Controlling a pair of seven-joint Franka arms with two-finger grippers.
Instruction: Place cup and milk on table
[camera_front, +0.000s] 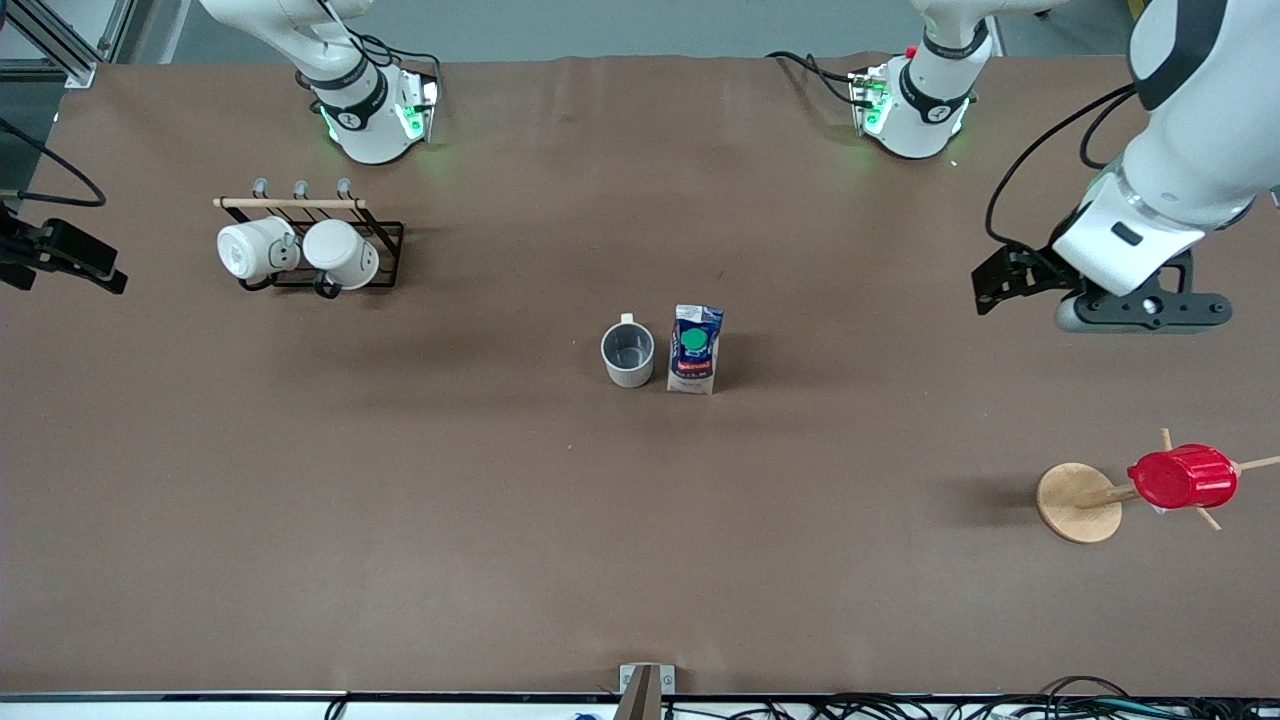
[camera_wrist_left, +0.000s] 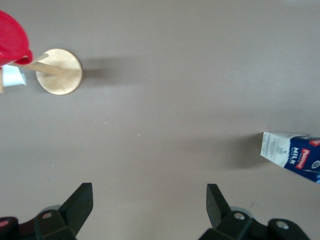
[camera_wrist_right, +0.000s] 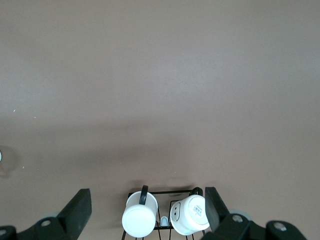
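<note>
One cup (camera_front: 628, 355) and one milk carton (camera_front: 695, 349) stand upright just beside each other mid-table (camera_front: 500, 500), cup handle toward the robots' bases. Left gripper (camera_wrist_left: 149, 205) and right gripper (camera_wrist_right: 148, 209) hover wide open, empty

A matt brown cover is seen on the table (camera_front: 400, 500). The milk (camera_front: 695, 350) is printed paperboard; the stand base (camera_front: 1078, 503) is pale wood.

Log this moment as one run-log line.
cup upright on table | milk upright beside it, apart | left gripper open, empty | right gripper open, over mug rack
</note>
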